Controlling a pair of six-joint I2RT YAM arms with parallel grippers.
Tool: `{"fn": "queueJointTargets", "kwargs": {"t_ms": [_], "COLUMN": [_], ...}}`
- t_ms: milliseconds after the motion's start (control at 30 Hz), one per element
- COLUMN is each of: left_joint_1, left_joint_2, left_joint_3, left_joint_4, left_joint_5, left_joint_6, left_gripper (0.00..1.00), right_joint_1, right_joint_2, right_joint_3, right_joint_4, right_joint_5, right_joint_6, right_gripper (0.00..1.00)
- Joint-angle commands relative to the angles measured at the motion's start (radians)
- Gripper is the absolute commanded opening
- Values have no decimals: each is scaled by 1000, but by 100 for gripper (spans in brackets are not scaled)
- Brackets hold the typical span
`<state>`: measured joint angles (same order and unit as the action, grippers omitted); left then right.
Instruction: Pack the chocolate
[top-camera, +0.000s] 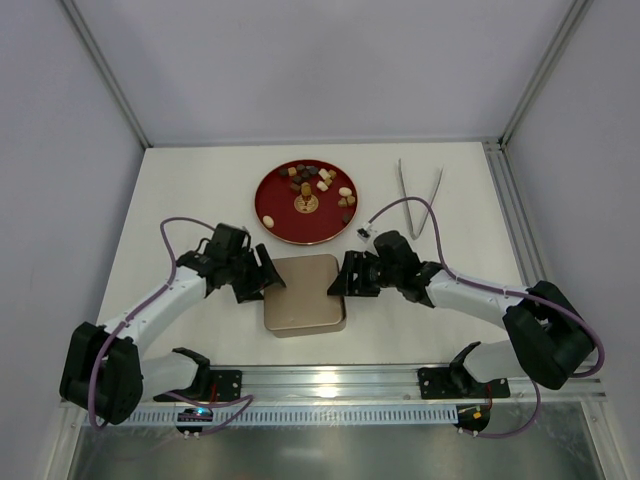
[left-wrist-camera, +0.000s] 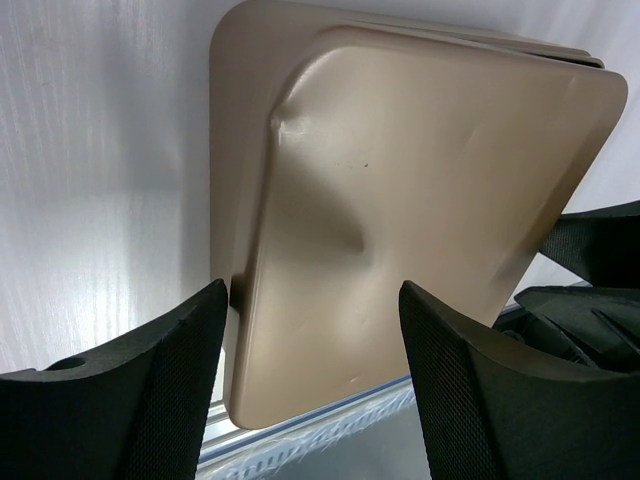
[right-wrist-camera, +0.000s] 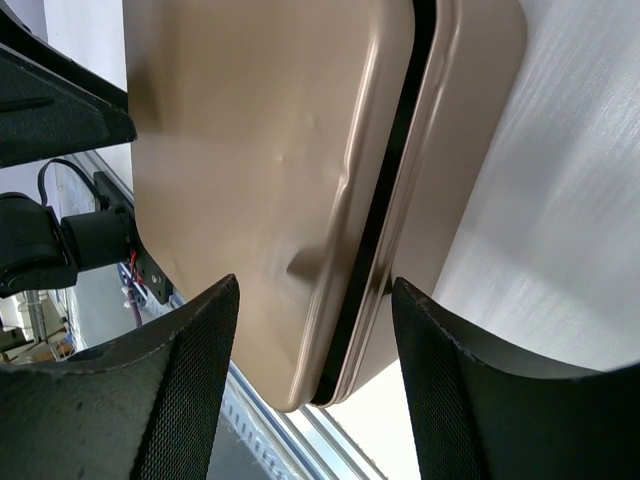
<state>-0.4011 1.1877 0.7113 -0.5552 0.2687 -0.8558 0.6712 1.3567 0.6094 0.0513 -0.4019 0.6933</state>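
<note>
At the near middle of the table (top-camera: 200, 190), the left gripper (top-camera: 266, 276) stands with its jaws spread and nothing between them, its tips just beside the left side of a gold tin (top-camera: 305, 295). The right gripper (top-camera: 347, 274) faces it from the tin's right side, likewise released and holding nothing. In the right wrist view the dented lid (right-wrist-camera: 250, 150) sits slightly off the tin's base (right-wrist-camera: 455, 140), a dark gap between them. The chocolate (top-camera: 318, 180) is beyond the tin, well apart from both grippers, scattered over the middle and back of a red plate (top-camera: 275, 218). Thin metal tongs (top-camera: 418, 200) lie to the right of the plate.
</note>
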Motion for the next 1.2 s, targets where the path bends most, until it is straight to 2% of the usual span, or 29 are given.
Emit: {"fn": "queueJointTargets", "kwargs": {"t_ms": [0, 533, 1000, 1167], "left_joint_1": [-13, -58, -114, -116], "left_joint_2": [0, 41, 81, 89], "left_joint_3": [16, 56, 79, 63], "left_joint_4": [-18, -31, -109, -111], "left_joint_5": [-29, -57, -149, -161], "left_joint_6": [-14, -20, 26, 23], "left_gripper": [68, 68, 68, 68], "right_joint_1": [14, 67, 67, 67], "right_joint_2": [-28, -36, -48, -44], "right_joint_3": [0, -7, -63, -85], "right_joint_4": [25, 27, 36, 55], "right_joint_5": [35, 67, 94, 98], "right_joint_6": [20, 54, 63, 68], "right_gripper": [64, 63, 52, 45]}}
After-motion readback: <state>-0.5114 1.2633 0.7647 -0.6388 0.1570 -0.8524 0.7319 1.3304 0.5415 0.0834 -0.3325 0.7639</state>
